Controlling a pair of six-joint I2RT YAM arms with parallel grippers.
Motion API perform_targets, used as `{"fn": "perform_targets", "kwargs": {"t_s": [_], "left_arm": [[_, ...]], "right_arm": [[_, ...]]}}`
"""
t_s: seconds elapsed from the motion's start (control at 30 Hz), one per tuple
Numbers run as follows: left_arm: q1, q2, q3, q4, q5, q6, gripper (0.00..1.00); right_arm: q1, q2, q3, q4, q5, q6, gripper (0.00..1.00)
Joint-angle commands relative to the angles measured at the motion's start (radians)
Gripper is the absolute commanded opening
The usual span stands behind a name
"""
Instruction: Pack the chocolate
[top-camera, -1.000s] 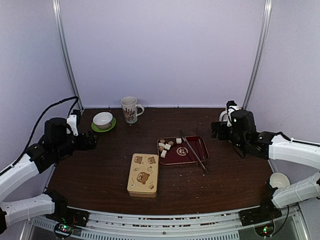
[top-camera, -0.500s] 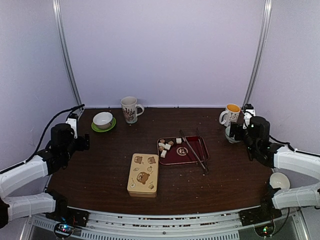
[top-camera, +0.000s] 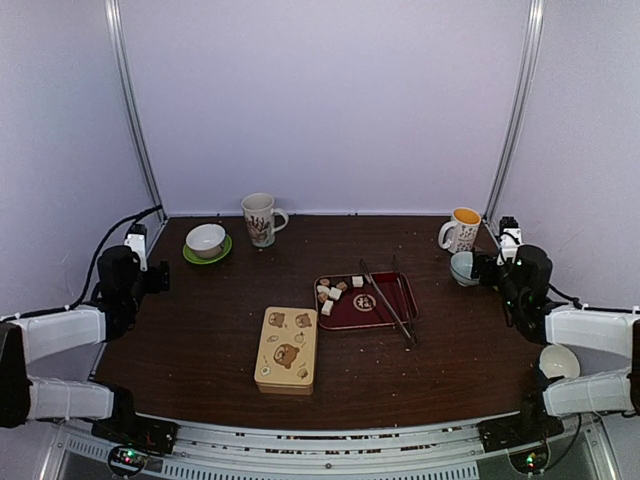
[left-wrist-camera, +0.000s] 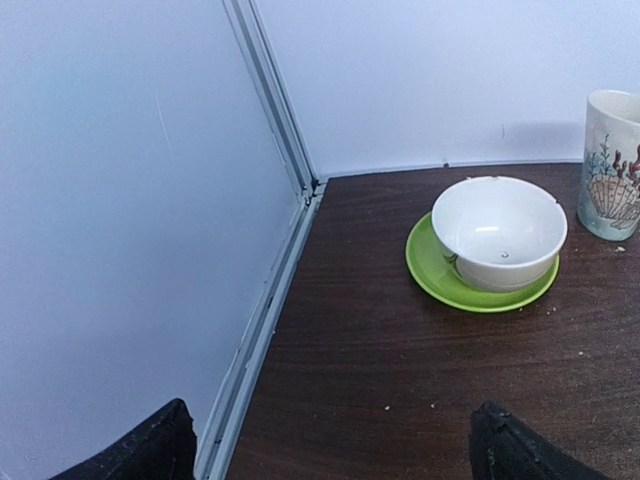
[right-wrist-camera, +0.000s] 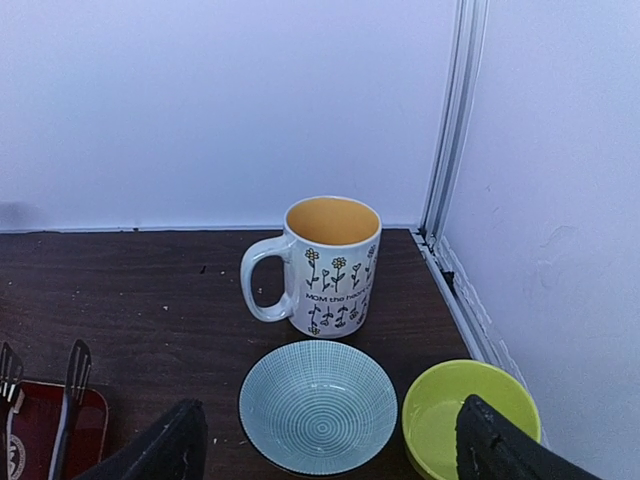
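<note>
Several small white, tan and brown chocolate pieces (top-camera: 329, 293) lie at the left end of a dark red tray (top-camera: 398, 303) at the table's middle. Thin metal tongs (top-camera: 385, 297) lie across the tray; their tips show in the right wrist view (right-wrist-camera: 72, 378). A closed cream tin with bear pictures (top-camera: 287, 349) sits in front of the tray. My left gripper (left-wrist-camera: 335, 445) is open and empty, far left of the table. My right gripper (right-wrist-camera: 325, 445) is open and empty, far right, over a blue-green bowl (right-wrist-camera: 318, 407).
A white bowl on a green saucer (left-wrist-camera: 497, 232) and a shell-pattern mug (left-wrist-camera: 612, 165) stand at the back left. A flowered mug with orange inside (right-wrist-camera: 323, 264) and a lime bowl (right-wrist-camera: 470, 416) stand at the back right. A white cup (top-camera: 558, 361) sits by the right arm's base.
Both arms have drawn back from the middle toward the table's sides and lowered. The right arm uncovered the flowered mug and blue-green bowl. Tray, tongs and tin have not moved.
</note>
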Motion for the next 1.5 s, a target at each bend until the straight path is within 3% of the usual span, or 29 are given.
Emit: {"fn": "perform_targets", "kwargs": {"t_s": [0.0,0.13,0.23,0.3,0.4,0.47,0.53,0.6,0.67,0.77,1.47], "left_arm": [[0.067,0.072,-0.062,0.26,0.122,0.007,0.98],[0.106,0.098,-0.065,0.328,0.17,0.022,0.98],[0.123,0.131,-0.065,0.386,0.202,0.032,0.98],[0.126,0.146,-0.052,0.391,0.224,0.04,0.98],[0.127,0.178,-0.054,0.428,0.256,0.066,0.98],[0.133,0.265,-0.082,0.592,0.25,0.067,0.98],[0.16,0.326,-0.052,0.591,0.254,0.04,0.98],[0.178,0.325,-0.047,0.561,0.291,0.027,0.98],[0.178,0.329,-0.048,0.573,0.297,0.032,0.98],[0.178,0.331,-0.046,0.574,0.297,0.03,0.98],[0.178,0.329,-0.047,0.573,0.296,0.032,0.98]], "right_arm": [[-0.055,0.07,-0.014,0.119,-0.072,0.027,0.86],[-0.075,0.113,-0.011,0.154,-0.149,-0.034,0.84],[-0.077,0.129,-0.024,0.205,-0.123,-0.083,0.84],[-0.08,0.182,-0.063,0.349,-0.111,-0.096,0.85],[-0.109,0.205,-0.073,0.38,-0.083,-0.046,0.86],[-0.124,0.24,-0.113,0.478,-0.108,-0.033,0.85],[-0.126,0.262,-0.125,0.551,-0.106,-0.035,0.86],[-0.143,0.249,-0.101,0.467,-0.114,-0.009,0.86],[-0.153,0.263,-0.102,0.495,-0.121,-0.005,0.88],[-0.154,0.256,-0.098,0.476,-0.118,-0.002,1.0],[-0.153,0.258,-0.107,0.493,-0.114,-0.01,1.0]]}}
